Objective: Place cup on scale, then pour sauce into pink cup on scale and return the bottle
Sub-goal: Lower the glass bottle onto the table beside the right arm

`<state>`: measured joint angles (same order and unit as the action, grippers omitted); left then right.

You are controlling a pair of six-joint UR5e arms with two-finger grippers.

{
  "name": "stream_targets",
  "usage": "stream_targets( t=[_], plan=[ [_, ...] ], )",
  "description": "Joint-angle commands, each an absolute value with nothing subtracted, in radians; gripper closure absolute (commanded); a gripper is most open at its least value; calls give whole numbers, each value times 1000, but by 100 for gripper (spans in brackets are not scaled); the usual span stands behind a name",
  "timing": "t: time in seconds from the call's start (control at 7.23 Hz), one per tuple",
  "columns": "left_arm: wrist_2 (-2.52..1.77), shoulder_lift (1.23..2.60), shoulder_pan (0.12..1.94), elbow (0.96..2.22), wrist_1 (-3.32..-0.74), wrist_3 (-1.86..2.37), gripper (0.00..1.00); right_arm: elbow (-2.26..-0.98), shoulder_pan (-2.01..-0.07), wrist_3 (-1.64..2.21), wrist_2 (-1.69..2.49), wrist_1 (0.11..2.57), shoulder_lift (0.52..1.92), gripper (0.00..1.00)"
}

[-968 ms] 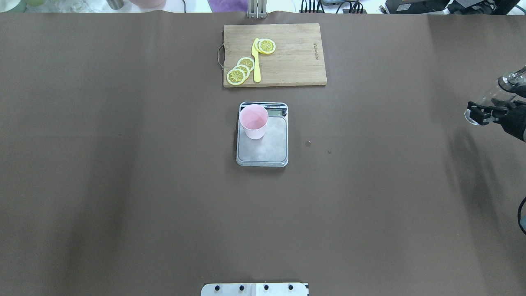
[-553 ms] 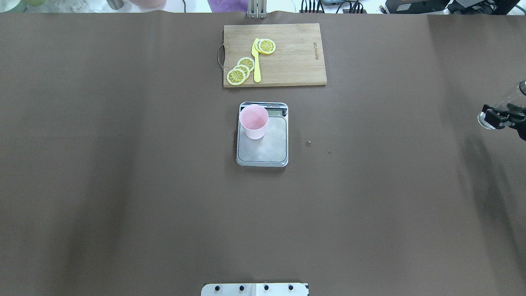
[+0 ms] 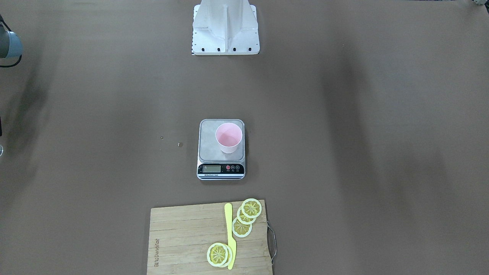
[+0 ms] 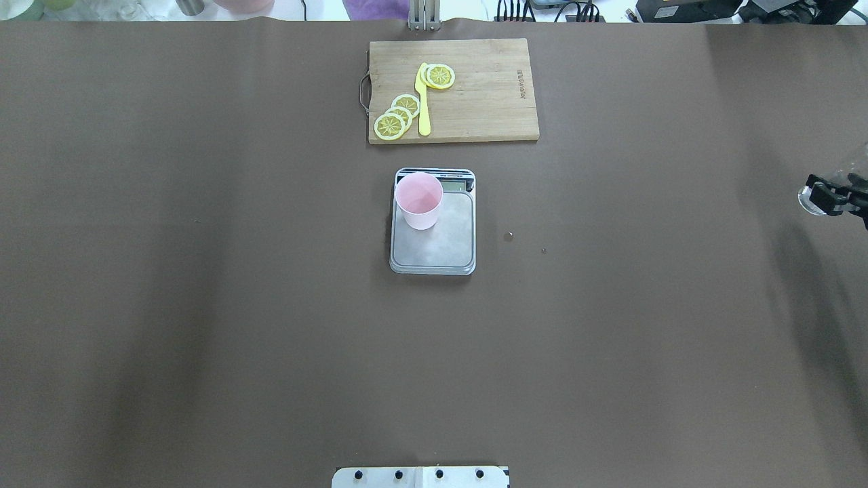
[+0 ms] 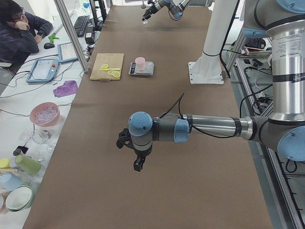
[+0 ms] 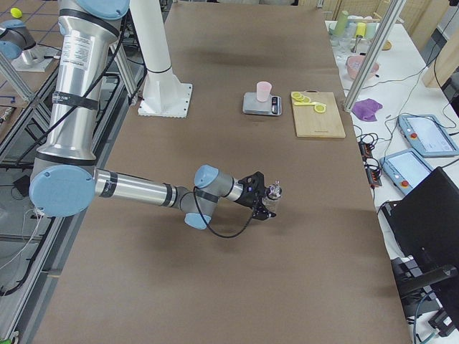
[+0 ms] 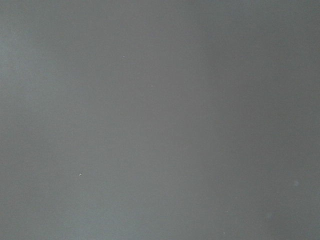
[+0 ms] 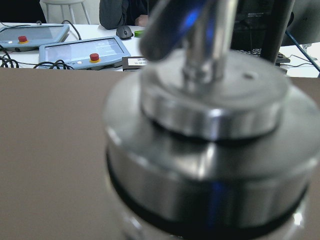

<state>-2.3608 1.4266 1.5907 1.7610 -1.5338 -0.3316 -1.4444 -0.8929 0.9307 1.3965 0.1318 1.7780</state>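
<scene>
The pale pink cup (image 4: 419, 200) stands upright on the far left part of the silver scale (image 4: 441, 247) at mid table; both also show in the front view, cup (image 3: 229, 137) on scale (image 3: 209, 147). My right gripper (image 4: 835, 191) is at the table's far right edge, shut on the clear glass bottle (image 4: 807, 201). In the right side view the bottle (image 6: 273, 195) is upright, low over the table in the gripper (image 6: 262, 201). Its silver cap (image 8: 205, 150) fills the right wrist view. My left gripper (image 5: 138, 164) shows only in the left side view; it is empty, but I cannot tell whether it is open.
A wooden cutting board (image 4: 488, 95) with lemon slices (image 4: 397, 115) and a yellow knife (image 4: 423, 102) lies beyond the scale. Two small drops (image 4: 508, 236) sit right of the scale. The robot base (image 3: 225, 34) is at the near edge. The left wrist view shows only brown table.
My right gripper has carried the bottle further right, towards the table's right edge, and mostly out of the overhead view. The cup and the scale have not moved.
</scene>
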Motion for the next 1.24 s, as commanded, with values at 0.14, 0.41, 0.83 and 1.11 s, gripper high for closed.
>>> stream_targets(
  t=[0.14,0.41,0.83,1.11],
  plan=[
    [-2361,1427,1591,1761,-1532,-331,2,-1424,-844,930,1365,129,1776,100],
    [-2361,1427,1591,1761,-1534,-331,2,-1407,-819,931,1345,129,1776,100],
    [-2361,1427,1591,1761,-1534,-331,2,-1394,-802,931,1345,126,1776,100],
    [-2361,1427,1591,1761,-1534,-331,2,-1387,-795,931,1345,127,1776,100]
  ],
)
